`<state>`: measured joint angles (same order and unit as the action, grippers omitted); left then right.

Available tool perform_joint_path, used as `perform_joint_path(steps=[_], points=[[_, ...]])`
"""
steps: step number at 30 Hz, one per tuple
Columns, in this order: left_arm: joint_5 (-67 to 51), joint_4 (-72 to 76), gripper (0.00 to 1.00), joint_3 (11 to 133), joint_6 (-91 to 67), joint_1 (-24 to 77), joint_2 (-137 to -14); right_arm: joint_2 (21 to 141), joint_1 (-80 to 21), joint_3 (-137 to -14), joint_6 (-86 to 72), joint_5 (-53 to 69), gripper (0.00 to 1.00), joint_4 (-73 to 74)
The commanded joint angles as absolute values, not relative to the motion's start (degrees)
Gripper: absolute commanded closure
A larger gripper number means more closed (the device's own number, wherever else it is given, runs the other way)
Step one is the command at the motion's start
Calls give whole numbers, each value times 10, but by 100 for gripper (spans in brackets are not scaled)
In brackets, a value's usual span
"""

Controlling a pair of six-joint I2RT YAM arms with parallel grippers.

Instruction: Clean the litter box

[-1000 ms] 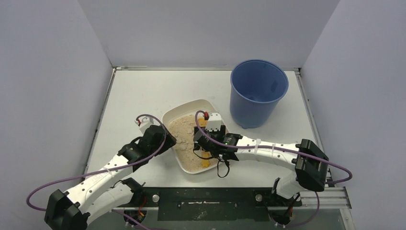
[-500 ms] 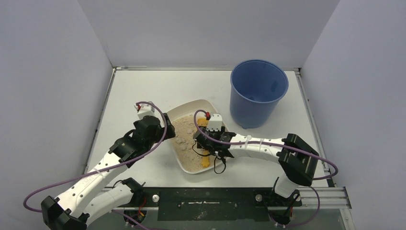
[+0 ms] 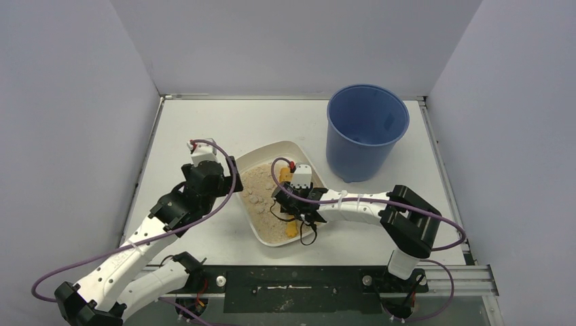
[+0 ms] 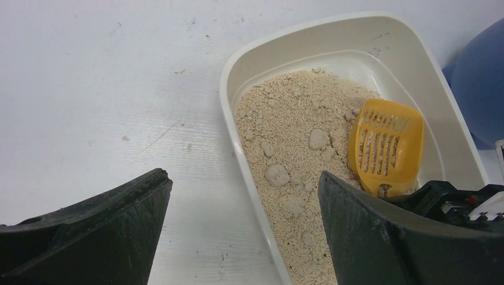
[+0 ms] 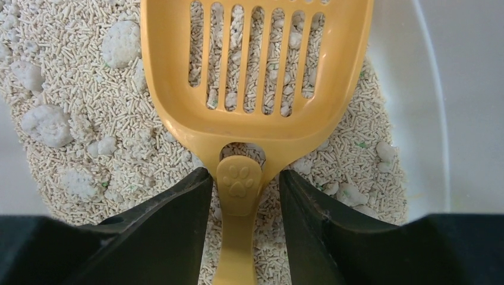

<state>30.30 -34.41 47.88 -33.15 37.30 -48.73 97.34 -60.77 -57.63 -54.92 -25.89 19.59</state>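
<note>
The off-white litter box (image 3: 268, 147) holds beige litter with pale clumps (image 4: 277, 175). An orange slotted scoop (image 5: 255, 77) lies on the litter toward the tray's right side (image 4: 386, 145). My right gripper (image 5: 243, 184) straddles the scoop's paw-print handle, with a thin gap on each side, so it is open. In the top view the right gripper (image 3: 291, 205) covers the scoop's middle. My left gripper (image 4: 243, 196) stands wide open above the tray's left rim (image 4: 226, 89), one finger over the table, the other over the litter, holding nothing.
A tall blue bucket (image 3: 367, 129) stands behind and to the right of the tray, its side showing in the left wrist view (image 4: 481, 89). White walls enclose the table on the left, back and right. Purple cables loop from both arms.
My left gripper has opened wide and drawn back from the tray's left rim. The right jaws have narrowed around the scoop's handle, and that arm's elbow has shifted left.
</note>
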Motion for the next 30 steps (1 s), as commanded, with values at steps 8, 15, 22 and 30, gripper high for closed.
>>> perform_joint_path(steps=[8, 15, 22, 30], points=[[328, -348, 8, 493, -321, 366, -468, 965, -606, -579, -550, -266, 90, 184], [347, -346, 8, 511, -302, 363, -475, 924, -609, -578, -530, -270, 100, 192], [371, -338, 8, 551, -276, 359, -491, 851, -610, -581, -469, -279, 100, 209], [371, -319, 8, 597, -243, 357, -501, 804, -610, -595, -315, -243, 100, 223]])
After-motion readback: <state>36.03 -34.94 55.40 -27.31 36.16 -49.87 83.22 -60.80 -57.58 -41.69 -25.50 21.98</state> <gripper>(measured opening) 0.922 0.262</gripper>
